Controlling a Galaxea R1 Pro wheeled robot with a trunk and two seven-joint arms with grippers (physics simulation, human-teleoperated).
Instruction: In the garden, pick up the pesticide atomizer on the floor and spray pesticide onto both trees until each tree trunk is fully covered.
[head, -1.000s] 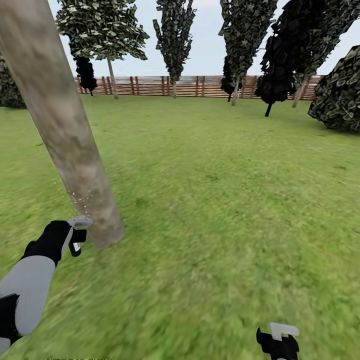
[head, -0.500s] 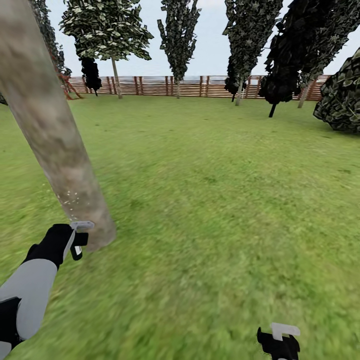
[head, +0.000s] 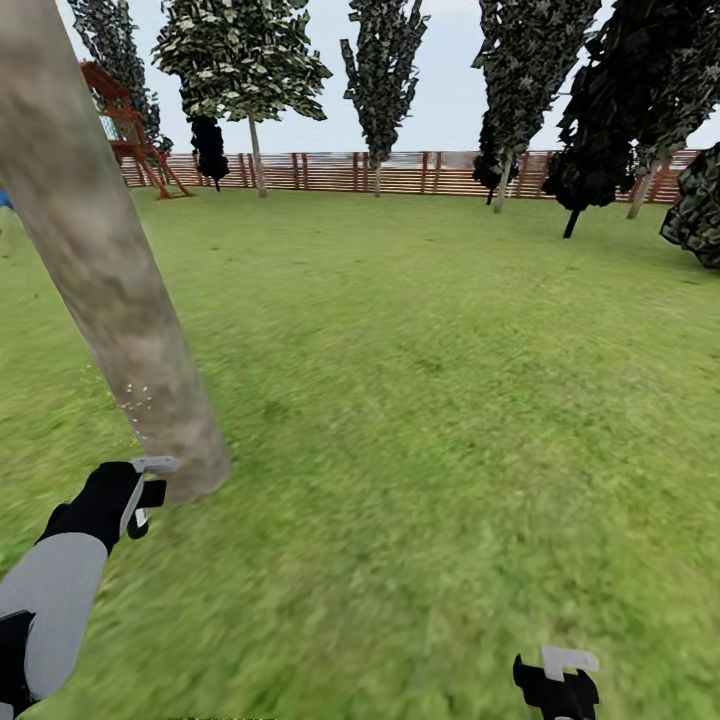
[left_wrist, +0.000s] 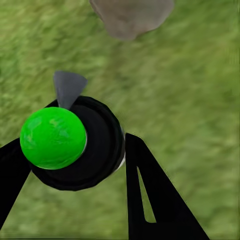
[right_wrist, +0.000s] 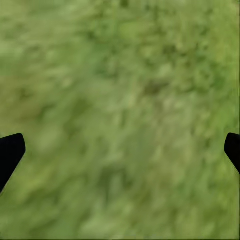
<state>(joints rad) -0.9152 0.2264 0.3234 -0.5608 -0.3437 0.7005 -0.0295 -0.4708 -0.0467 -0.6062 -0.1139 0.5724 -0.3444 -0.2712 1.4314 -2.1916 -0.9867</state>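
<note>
A thick mottled grey-beige tree trunk (head: 110, 270) leans across the left of the head view, its base (head: 195, 470) meeting the grass. My left gripper (head: 143, 497) is shut on the pesticide atomizer (head: 150, 480), whose grey spray head (head: 155, 464) sits just short of the trunk's base. White specks (head: 138, 395) dot the bark above it. In the left wrist view the atomizer (left_wrist: 95, 145) is a black round body with a green cap (left_wrist: 52, 137) and a grey nozzle (left_wrist: 67, 87), and the trunk's foot (left_wrist: 132, 15) lies beyond. My right gripper (head: 556, 682) hangs open over grass (right_wrist: 120, 120).
Green lawn (head: 450, 380) stretches to a brown slat fence (head: 400, 172). A leafy tree with a thin pale trunk (head: 257, 160) stands before the fence. Dark conifers (head: 385, 70) line the back, a red play frame (head: 130, 125) stands far left, and a dark bush (head: 695, 210) at right.
The head view has swung left, bringing the red play frame into the picture. My left gripper with the atomizer sits slightly lower by the trunk's base. The right gripper is unchanged.
</note>
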